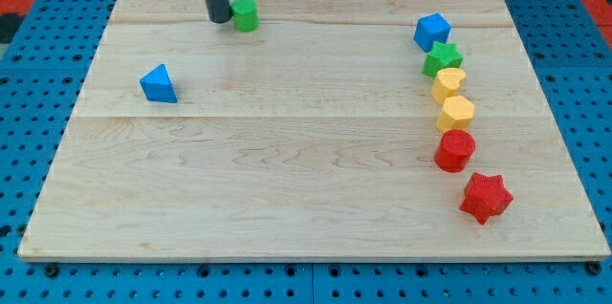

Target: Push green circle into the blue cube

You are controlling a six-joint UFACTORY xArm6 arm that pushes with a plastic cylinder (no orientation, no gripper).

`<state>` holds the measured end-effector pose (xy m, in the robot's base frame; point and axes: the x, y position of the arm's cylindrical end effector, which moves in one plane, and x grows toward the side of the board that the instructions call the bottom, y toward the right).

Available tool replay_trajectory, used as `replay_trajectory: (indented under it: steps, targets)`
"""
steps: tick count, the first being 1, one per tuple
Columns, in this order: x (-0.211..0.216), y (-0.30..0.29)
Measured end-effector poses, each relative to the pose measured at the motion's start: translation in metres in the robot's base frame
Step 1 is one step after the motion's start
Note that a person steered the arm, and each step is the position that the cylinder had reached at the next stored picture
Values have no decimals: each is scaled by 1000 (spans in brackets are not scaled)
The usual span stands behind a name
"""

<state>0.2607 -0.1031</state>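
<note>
The green circle [246,14] is a small green round block near the view's top, left of centre. My tip [219,19] stands just left of it, touching or almost touching its left side. The blue cube [432,32] sits far to the right, near the view's top right, at the upper end of a column of blocks. A wide stretch of wooden board [287,170] lies between the green circle and the blue cube.
Below the blue cube run a green star [443,57], a yellow heart-like block [448,83], a yellow hexagon [456,112], a red round block [454,151] and a red star [486,197]. A blue triangle [159,84] lies at the left.
</note>
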Motion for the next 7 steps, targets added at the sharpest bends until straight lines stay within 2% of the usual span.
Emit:
replay_trajectory:
  steps: [1,2,5,6,7]
  targets:
    - [-6,39]
    - [-8,50]
    - [-10,30]
    - [-21,76]
    - [-25,98]
